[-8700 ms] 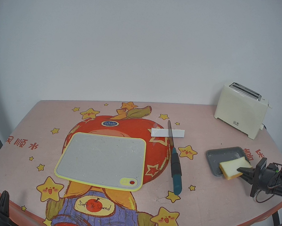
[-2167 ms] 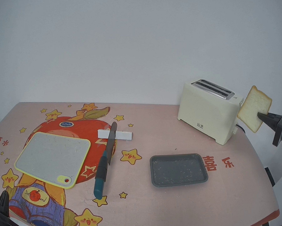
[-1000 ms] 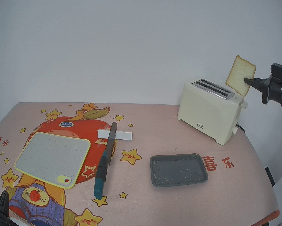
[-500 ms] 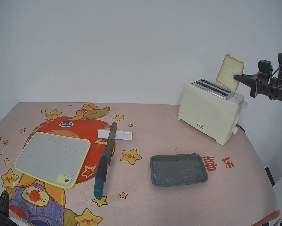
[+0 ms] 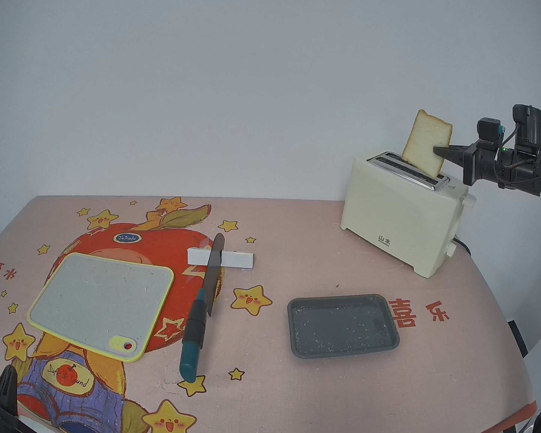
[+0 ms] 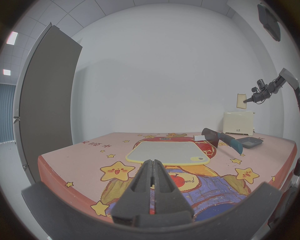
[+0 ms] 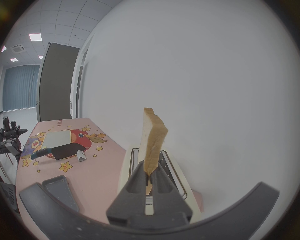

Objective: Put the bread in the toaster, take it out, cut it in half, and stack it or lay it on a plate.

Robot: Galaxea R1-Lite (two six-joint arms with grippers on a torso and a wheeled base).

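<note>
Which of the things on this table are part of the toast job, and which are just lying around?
In the job: bread slice, held by the right gripper over the toaster; knife; cutting board; grey tray.
Just lying about: white block under the knife blade.

You're looking at an office-style lab room tbh; drop ceiling with panel lights, bare white wall, tall grey partition, cartoon tablecloth.
</note>
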